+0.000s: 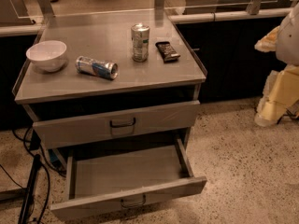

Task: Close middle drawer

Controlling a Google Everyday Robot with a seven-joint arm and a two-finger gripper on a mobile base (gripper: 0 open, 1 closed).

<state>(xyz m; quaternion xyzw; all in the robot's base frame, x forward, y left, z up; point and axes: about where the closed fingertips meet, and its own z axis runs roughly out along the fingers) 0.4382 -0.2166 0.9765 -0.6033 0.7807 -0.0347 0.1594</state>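
Note:
The middle drawer (126, 174) is pulled far out of the grey metal cabinet, and its inside is bare. Its flat front (131, 197) has a small dark handle (133, 202) near the bottom edge of the view. Above it, the taller-fronted top drawer (117, 122) stands slightly out, with a dark gap over it. The lowest drawer is out of view. My gripper (268, 118) is the cream-coloured end of the arm at the right edge. It hangs higher than the cabinet top, well to the right of the cabinet and touching nothing.
On the cabinet top (112, 80) are a white bowl (46, 55), a can lying on its side (96, 67), an upright can (140, 42) and a small dark packet (167, 51). Cables and a dark stand (30, 190) are on the floor at the left. A dark counter base (233, 55) stands behind.

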